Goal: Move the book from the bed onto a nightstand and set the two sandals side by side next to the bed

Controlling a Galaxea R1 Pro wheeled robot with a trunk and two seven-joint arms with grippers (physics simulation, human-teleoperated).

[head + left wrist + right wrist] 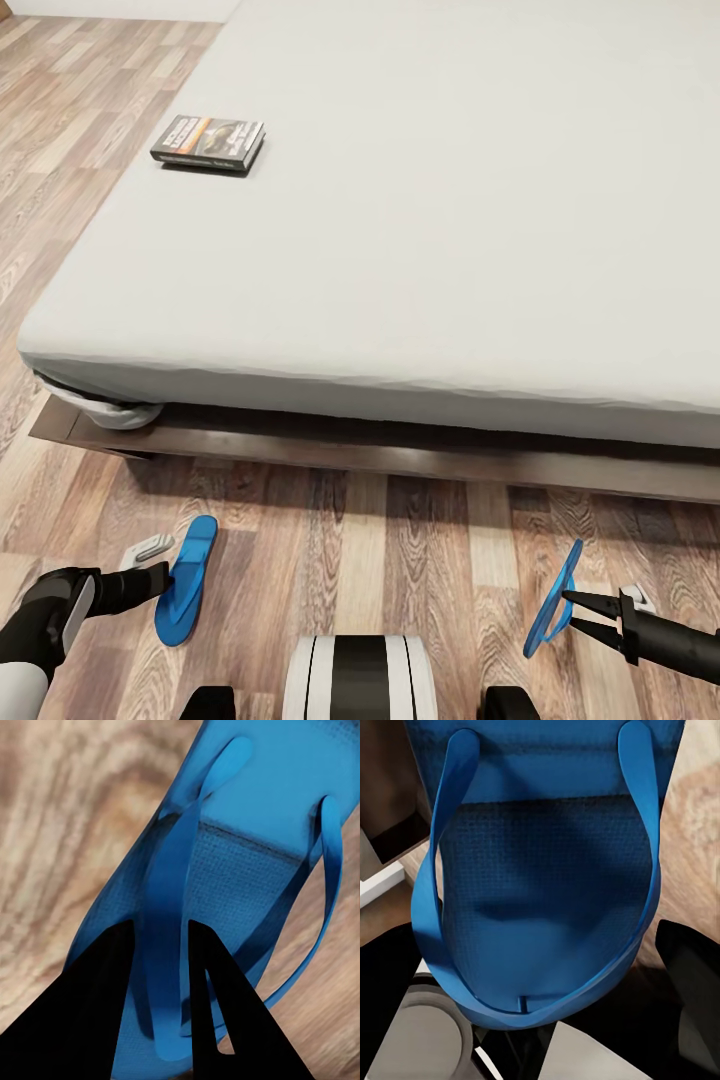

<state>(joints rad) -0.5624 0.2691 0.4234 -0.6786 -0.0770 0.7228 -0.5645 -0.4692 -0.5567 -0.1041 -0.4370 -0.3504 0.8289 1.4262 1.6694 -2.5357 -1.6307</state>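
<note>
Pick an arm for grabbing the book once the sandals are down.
Left. The book lies near the bed's left edge, on the left gripper's side; the right gripper is across the mattress. Both currently hold sandals.

The wood-plank floor (400,560) fills the lower part of the frame and runs up the left edge, its boards light brown with grey streaks and strong grain. A dark shadow lies on the planks in a band across the middle. At the very top left, a pale strip of wall base (120,8) meets the boards.
</note>
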